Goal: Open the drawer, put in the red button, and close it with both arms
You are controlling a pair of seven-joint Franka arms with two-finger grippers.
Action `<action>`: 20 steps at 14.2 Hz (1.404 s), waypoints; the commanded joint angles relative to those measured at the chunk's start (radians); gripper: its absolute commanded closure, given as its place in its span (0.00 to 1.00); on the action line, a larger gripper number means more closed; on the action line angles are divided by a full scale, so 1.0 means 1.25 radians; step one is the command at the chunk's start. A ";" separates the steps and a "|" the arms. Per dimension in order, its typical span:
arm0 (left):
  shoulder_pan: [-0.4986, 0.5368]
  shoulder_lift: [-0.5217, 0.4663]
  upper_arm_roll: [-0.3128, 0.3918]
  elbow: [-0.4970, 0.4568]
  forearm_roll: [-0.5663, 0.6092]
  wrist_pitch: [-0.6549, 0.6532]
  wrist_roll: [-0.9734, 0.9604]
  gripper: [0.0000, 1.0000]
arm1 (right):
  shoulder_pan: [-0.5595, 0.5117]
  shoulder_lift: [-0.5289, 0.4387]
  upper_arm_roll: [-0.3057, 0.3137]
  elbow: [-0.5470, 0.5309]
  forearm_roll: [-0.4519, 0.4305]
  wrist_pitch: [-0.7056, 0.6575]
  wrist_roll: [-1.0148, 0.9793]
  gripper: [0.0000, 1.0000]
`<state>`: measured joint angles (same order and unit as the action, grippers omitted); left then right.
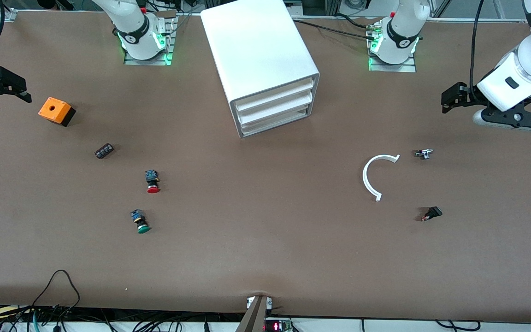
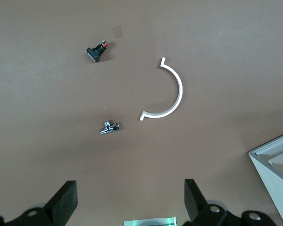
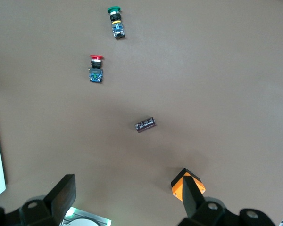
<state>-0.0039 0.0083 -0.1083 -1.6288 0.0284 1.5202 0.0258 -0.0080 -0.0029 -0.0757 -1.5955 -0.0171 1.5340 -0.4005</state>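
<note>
Green-capped button is to be ignored; the red button lies well apart from both wide-spread, empty grippers, left and right. First, a shut drawer should be squarely gripped.

Both glossy white jointed arms wait, raised at the outer edges of the frame. The left arm's black two-finger gripper sits at the upper right of the front view, jaws spread wide and empty. The right arm's black two-finger gripper sits at the upper left, jaws likewise spread, holding nothing.
</note>
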 commanded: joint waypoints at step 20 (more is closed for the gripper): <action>-0.002 0.213 -0.097 -0.179 -0.534 0.155 0.391 0.00 | 0.122 0.275 0.003 0.010 0.085 0.152 0.107 0.00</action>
<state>-0.0134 0.2749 -0.2305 -1.7637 -0.5240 1.6398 0.3750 0.1458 0.2989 -0.0698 -1.5951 0.0358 1.6925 -0.2704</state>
